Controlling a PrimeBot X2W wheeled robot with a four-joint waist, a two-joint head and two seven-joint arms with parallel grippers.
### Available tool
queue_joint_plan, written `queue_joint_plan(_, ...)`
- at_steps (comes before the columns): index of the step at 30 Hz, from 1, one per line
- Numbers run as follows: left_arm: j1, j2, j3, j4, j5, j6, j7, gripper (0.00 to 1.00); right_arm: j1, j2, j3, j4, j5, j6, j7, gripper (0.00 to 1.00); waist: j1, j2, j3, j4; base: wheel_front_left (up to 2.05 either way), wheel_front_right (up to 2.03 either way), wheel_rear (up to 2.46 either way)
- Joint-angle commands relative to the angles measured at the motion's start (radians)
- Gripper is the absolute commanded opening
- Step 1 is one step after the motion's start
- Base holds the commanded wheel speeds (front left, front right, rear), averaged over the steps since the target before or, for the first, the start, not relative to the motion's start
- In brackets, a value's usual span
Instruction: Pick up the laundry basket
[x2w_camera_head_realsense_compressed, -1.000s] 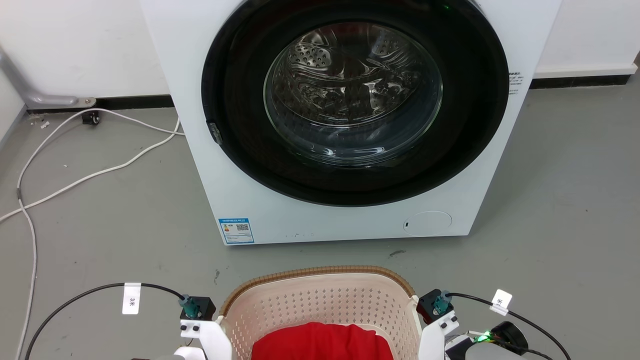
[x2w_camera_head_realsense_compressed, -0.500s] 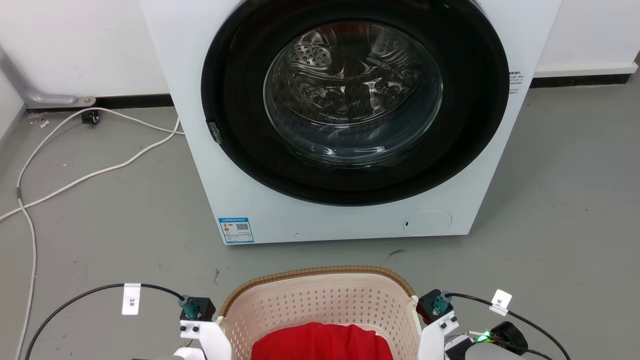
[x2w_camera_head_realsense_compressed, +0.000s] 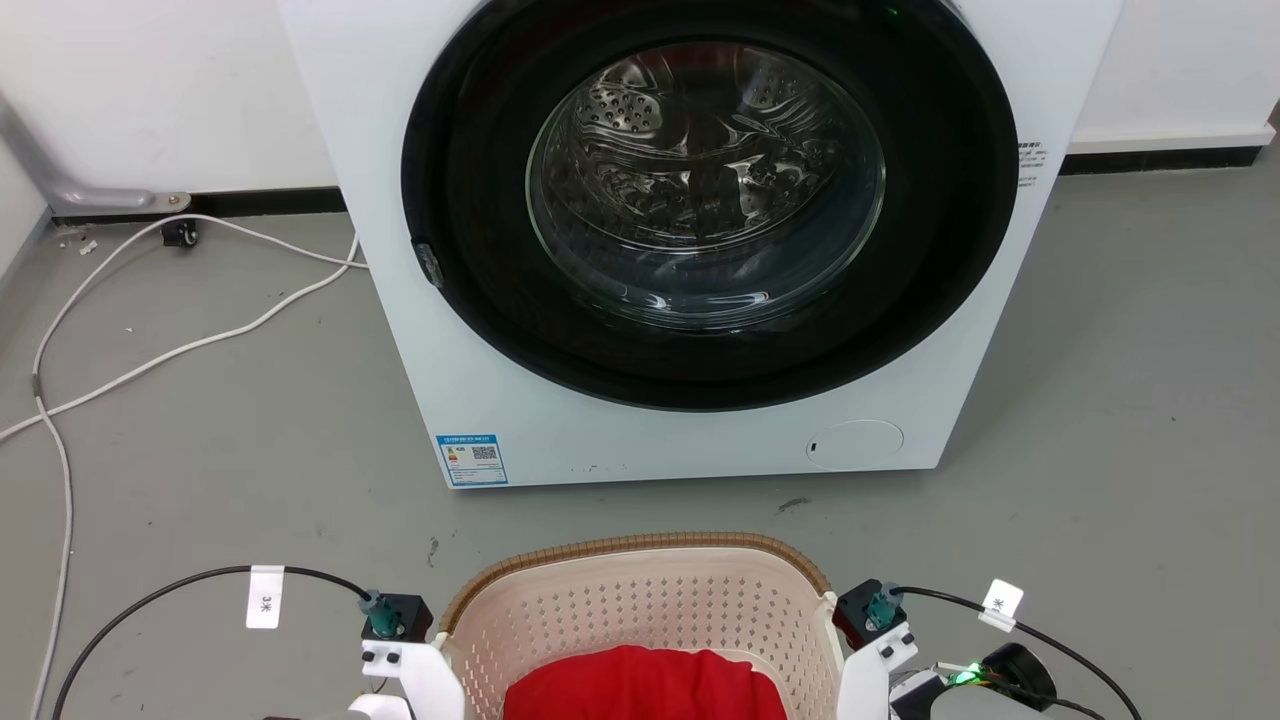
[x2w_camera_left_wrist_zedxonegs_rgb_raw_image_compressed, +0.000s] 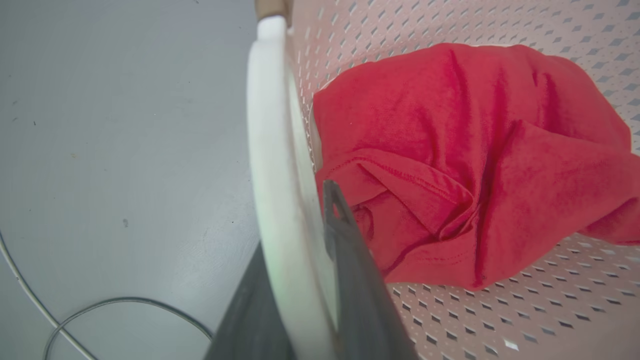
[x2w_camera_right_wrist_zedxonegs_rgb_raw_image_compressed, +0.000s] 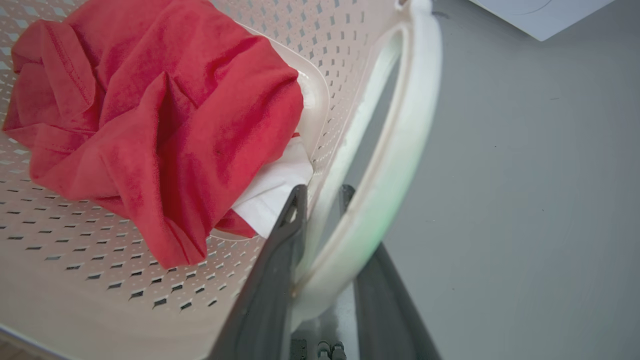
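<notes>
The laundry basket (x2w_camera_head_realsense_compressed: 640, 600) sits between the 2 pincers, with the washing machine (x2w_camera_head_realsense_compressed: 700, 440) well beyond their tips. The left pincer (x2w_camera_left_wrist_zedxonegs_rgb_raw_image_compressed: 295, 225) is clamped on the basket's left handle (x2w_camera_left_wrist_zedxonegs_rgb_raw_image_compressed: 270, 150), 1 dark finger outside the white loop and 1 inside it. A crumpled red garment (x2w_camera_left_wrist_zedxonegs_rgb_raw_image_compressed: 475, 150) lies just inward of that inner finger. The right pincer (x2w_camera_right_wrist_zedxonegs_rgb_raw_image_compressed: 324, 192) mirrors this, closed over the right handle (x2w_camera_right_wrist_zedxonegs_rgb_raw_image_compressed: 400, 150), with a bit of white cloth (x2w_camera_right_wrist_zedxonegs_rgb_raw_image_compressed: 270, 190) beside its inner finger. Both grips look made, so I judge the grasping step finished and the lift the step in hand. Whether the basket's bottom is off the floor (x2w_camera_head_realsense_compressed: 200, 450) cannot be told. The next move calls for both arms rising together at an even rate, so the basket stays level and neither handle slips along the fingers.
</notes>
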Motion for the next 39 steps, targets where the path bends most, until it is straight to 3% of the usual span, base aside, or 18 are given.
queue_joint_plan(1, -0.014, 0.014, -0.004, 0.003, -0.001, -0.002, -0.004, 0.0, 0.007, -0.01, 0.003, 0.005, -0.007, 0.002, -0.004, 0.0, 0.0, 0.0, 0.0, 0.0, 0.0, 0.0, 0.0)
queue_joint_plan(39, -0.017, 0.017, -0.057, 0.006, -0.047, -0.002, -0.014, 0.0, 0.012, -0.01, 0.003, 0.005, -0.01, 0.002, 0.005, 0.0, 0.0, 0.0, -0.011, 0.002, 0.0, 0.0, 0.0)
